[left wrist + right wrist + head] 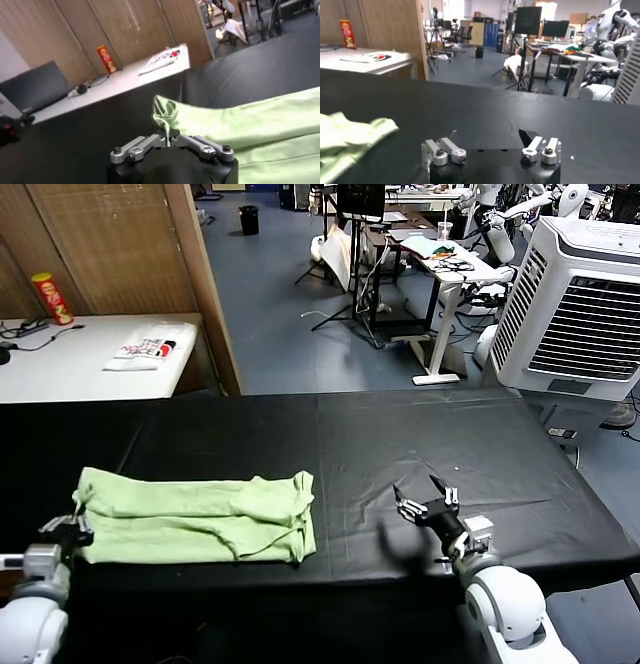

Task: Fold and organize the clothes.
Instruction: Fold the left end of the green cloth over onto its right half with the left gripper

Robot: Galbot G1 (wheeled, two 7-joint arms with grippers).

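Shirt (pixel 195 514), pale green and folded into a long band, lies on the black desk (pixel 420 444) toward the robot's left, its length running across the front of the robot. The left end effector (pixel 76 527) sits at the shirt's left end, near the desk's front edge, with its fingers pinched together on a bunched corner of the cloth; from the left wrist the fabric rises in a small crumpled peak right between the closed fingers (pixel 150 142). The right end effector (pixel 428 502) hovers low over bare black cloth to the right of the shirt, well apart from it, its fingers spread wide and holding nothing. From the right wrist the shirt's near end (pixel 350 135) shows off to one side, untouched. Behind the desk, on the robot's left, stands a white side table (pixel 70 359) carrying a red can (pixel 50 297) and a flat white item with red and black print (pixel 145 349). A large white cooler (pixel 575 304) stands on the floor at the far right.
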